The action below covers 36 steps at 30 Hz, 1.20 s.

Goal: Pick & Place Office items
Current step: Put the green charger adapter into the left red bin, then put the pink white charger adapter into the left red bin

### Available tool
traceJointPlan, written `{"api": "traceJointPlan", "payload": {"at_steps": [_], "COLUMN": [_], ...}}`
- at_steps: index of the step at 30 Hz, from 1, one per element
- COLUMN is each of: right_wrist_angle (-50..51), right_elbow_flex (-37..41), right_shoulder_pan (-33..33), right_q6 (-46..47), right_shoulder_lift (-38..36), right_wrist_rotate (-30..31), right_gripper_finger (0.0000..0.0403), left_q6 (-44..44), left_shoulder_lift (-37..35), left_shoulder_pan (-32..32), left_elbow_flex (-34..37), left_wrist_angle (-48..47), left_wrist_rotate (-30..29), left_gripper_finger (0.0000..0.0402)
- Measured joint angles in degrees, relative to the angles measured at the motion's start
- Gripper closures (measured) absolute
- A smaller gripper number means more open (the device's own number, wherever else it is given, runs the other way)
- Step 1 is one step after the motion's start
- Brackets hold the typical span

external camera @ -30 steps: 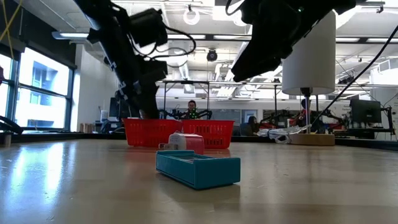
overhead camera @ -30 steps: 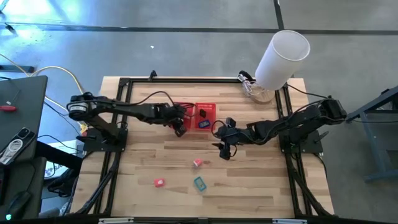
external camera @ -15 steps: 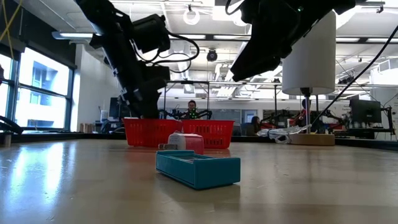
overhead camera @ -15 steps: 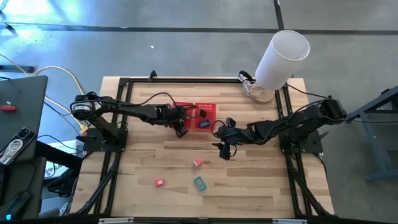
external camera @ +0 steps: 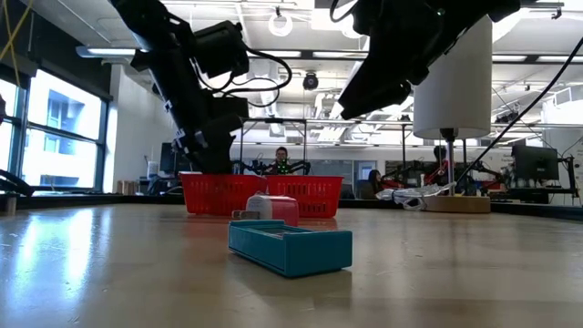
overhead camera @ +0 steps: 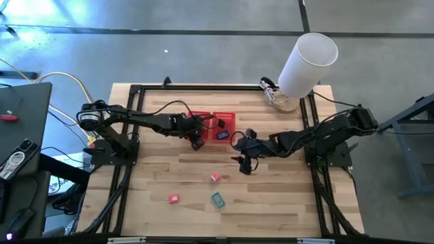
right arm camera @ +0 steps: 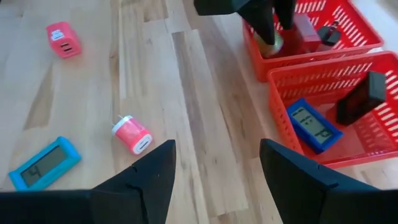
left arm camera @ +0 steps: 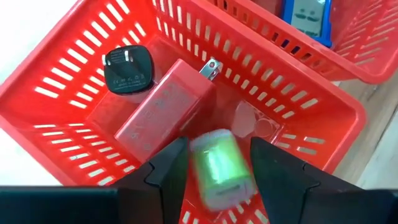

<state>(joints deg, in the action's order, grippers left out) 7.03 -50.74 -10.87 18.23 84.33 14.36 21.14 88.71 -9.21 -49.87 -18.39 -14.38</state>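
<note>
While the left gripper (left arm camera: 214, 168) hangs over the left compartment of the red mesh basket (overhead camera: 212, 127), a small green item (left arm camera: 217, 165) sits blurred between its parted fingers; whether they pinch it or have let it go I cannot tell. Below it in that compartment lie a red-pink plug block (left arm camera: 163, 109) and a black charger (left arm camera: 129, 68); the dark blue item (right arm camera: 313, 125) lies in the right compartment. The right gripper (right arm camera: 214, 168) hovers with fingers spread wide above bare wood, right of the basket. Near the front edge remain the teal item (right arm camera: 43, 162), a pale pink item (right arm camera: 132, 134) and another pink one (right arm camera: 63, 38), well apart. These look like light, rigid plastic pieces, smooth and apt to slip, so I would grip each across its flat sides, squarely at the middle. A white cylinder (overhead camera: 308, 63) stands at the far right.
</note>
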Motion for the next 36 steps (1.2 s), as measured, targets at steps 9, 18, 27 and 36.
{"api": "traceJointPlan", "payload": {"at_steps": [9,18,27,36], "right_wrist_angle": [0.0,0.0,0.0,-0.3], "right_elbow_flex": [0.0,0.0,0.0,0.0], "right_shoulder_pan": [0.0,0.0,0.0,0.0], "right_q6": [0.1,-0.1,-0.1,-1.4], "right_shoulder_lift": [0.0,0.0,0.0,0.0], "right_wrist_rotate": [-1.3,-1.3,-1.9,-3.0], "right_gripper_finger": [0.0184,0.0184,0.0184,0.0184], "left_q6": [-0.8,-3.8,-7.8,-13.0], "left_shoulder_lift": [0.0,-3.8,-10.9,-14.9], "left_shoulder_pan": [0.3,0.4,5.0,15.5], "left_elbow_flex": [0.0,0.0,0.0,0.0], "left_wrist_angle": [0.0,0.0,-0.5,-0.5], "left_wrist_rotate": [-0.7,-0.8,-4.4,-14.1], "left_gripper_finger": [0.0237,0.0237,0.0237,0.0237]}}
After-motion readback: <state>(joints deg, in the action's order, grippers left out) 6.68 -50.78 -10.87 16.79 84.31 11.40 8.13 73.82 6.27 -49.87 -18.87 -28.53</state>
